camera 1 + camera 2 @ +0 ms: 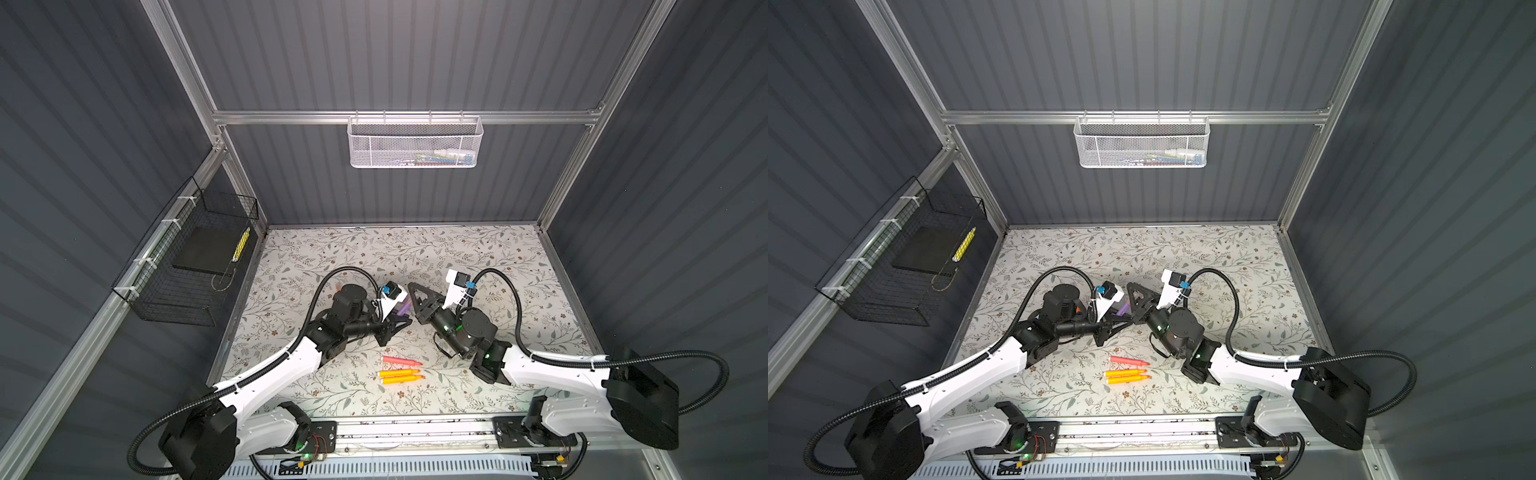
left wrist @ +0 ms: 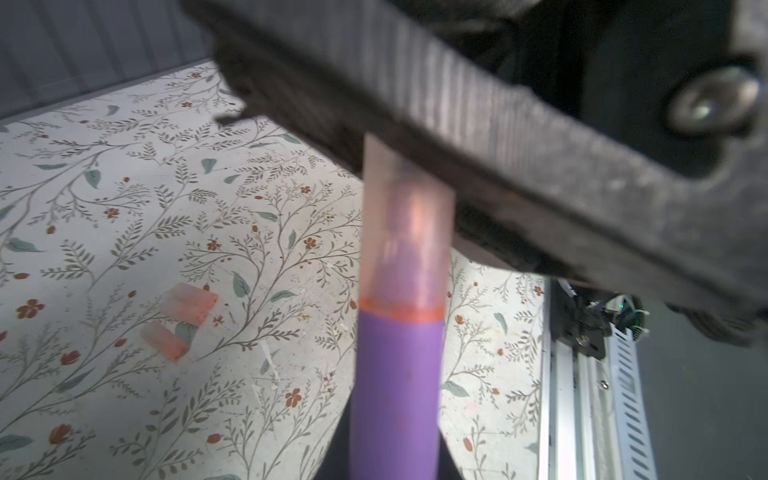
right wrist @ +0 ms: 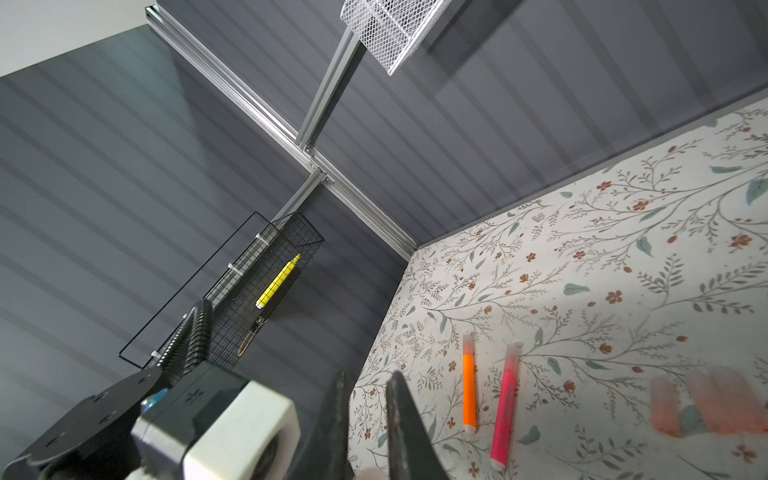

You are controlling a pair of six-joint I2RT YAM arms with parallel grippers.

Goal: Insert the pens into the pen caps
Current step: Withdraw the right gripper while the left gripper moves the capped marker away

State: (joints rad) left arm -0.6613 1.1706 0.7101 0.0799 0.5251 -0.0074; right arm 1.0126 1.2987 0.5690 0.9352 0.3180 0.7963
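Dark grey ribbed walls on an aluminium frame; table (image 1: 478,257) covered in a floral sheet. A white mesh basket (image 1: 415,145) hangs on the far wall. A black wire basket (image 1: 187,266) on the left wall holds a yellow marker (image 1: 241,245).

Arms: both reach in from the near rail with elbows out and forearms angled toward the middle. The wrists are bent so that the two tools meet above the table centre. The left gripper (image 1: 397,325) points right and the right gripper (image 3: 368,395) points left.

Left gripper: clamped on the barrel of the purple pen (image 2: 395,395), held off the table.

Right gripper: fingers drawn together on the far end of the pen cap (image 2: 405,249). In the left wrist view one black finger crosses that end.

Fit: the purple pen's tip sits inside the translucent cap, whose rim meets the barrel.

Table, near centre: a pink pen (image 1: 401,360) and two orange pens (image 1: 401,375) lie side by side, uncapped, tips to the right.

The right wrist view shows a capped orange pen (image 3: 469,390) and a capped pink pen (image 3: 505,407) flat on the sheet, just beside each other.

Loose caps (image 2: 189,309) lie on the sheet, apart from the pens. They are blurred in the right wrist view.
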